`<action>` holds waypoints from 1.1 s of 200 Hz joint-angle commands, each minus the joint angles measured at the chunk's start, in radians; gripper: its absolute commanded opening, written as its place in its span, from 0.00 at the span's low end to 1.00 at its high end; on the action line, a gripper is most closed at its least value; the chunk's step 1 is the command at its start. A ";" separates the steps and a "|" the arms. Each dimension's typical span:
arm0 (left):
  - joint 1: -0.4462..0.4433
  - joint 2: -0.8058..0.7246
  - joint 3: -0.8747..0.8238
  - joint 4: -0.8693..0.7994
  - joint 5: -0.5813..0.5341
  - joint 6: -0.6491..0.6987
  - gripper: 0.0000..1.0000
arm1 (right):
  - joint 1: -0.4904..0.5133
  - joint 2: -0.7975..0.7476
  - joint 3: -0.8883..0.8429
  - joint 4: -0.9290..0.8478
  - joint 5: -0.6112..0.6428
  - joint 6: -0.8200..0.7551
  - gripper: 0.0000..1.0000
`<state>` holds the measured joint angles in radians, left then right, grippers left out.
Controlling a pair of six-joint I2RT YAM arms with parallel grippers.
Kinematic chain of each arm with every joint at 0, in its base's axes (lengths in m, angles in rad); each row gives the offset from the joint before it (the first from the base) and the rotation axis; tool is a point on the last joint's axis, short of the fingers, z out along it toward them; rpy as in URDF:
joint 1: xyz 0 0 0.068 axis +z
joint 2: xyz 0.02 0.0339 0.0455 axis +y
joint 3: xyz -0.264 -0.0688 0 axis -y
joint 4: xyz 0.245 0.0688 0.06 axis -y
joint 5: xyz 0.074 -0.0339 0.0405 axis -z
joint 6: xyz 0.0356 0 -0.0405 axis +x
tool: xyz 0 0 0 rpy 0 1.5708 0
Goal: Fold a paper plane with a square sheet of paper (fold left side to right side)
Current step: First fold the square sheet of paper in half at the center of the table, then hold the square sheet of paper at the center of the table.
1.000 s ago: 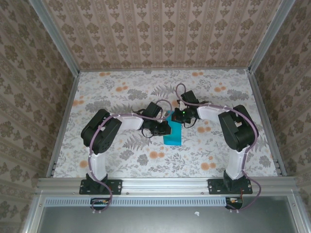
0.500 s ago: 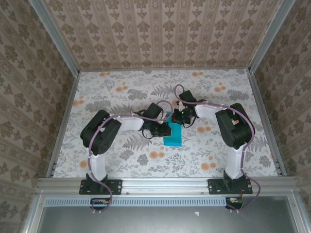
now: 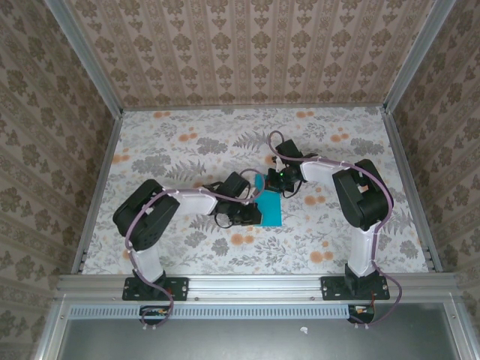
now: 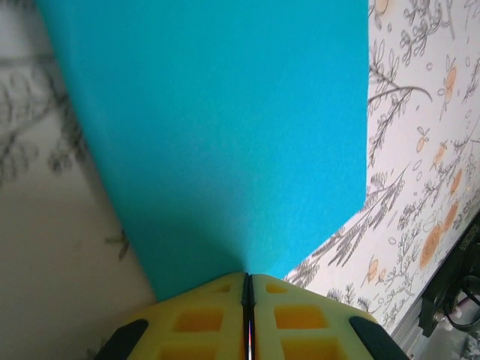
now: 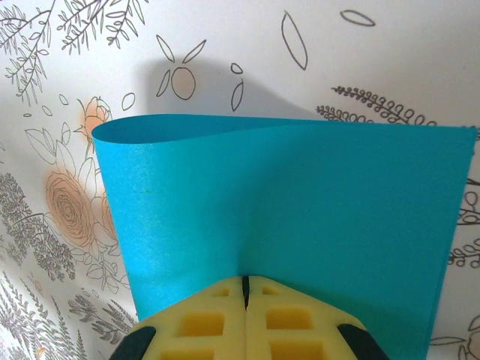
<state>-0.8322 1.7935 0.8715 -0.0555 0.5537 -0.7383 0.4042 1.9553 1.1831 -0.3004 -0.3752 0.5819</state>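
The square sheet of paper [image 3: 271, 211] is bright cyan-blue and lies mid-table between the two arms, partly bent over on itself. In the left wrist view the sheet [image 4: 225, 135] spreads out from my left gripper [image 4: 247, 276], whose yellow fingers are shut on its near edge. From above, the left gripper [image 3: 253, 213] sits at the sheet's left side. My right gripper [image 3: 272, 185] is at the sheet's far end. In the right wrist view the sheet [image 5: 300, 202] curls upward in a loop, and the right gripper [image 5: 244, 279] is shut on it.
The floral-patterned table [image 3: 180, 142] is fenced by an aluminium frame, with a rail [image 3: 255, 285] along the near edge by the arm bases. Wallpapered walls stand on three sides. Open tabletop lies to the left, right and far side of the sheet.
The left arm has swung its elbow down and to the left, drawing its gripper a little nearer. The blue sheet now shows wider and flatter. The right gripper has barely shifted.
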 commanded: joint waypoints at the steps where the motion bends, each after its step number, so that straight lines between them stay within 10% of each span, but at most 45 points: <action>1: -0.022 -0.040 -0.058 -0.022 0.019 -0.051 0.10 | -0.002 0.040 0.000 -0.080 0.067 -0.001 0.00; 91: 0.103 -0.185 -0.012 -0.013 0.061 -0.019 0.11 | 0.001 0.031 -0.005 -0.062 0.043 -0.012 0.00; 220: 0.199 0.167 0.324 -0.105 0.172 0.156 0.11 | 0.007 0.028 -0.008 -0.072 0.033 -0.034 0.00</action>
<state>-0.6224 1.9186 1.1389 -0.1131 0.6926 -0.6342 0.4042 1.9553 1.1831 -0.3000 -0.3767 0.5705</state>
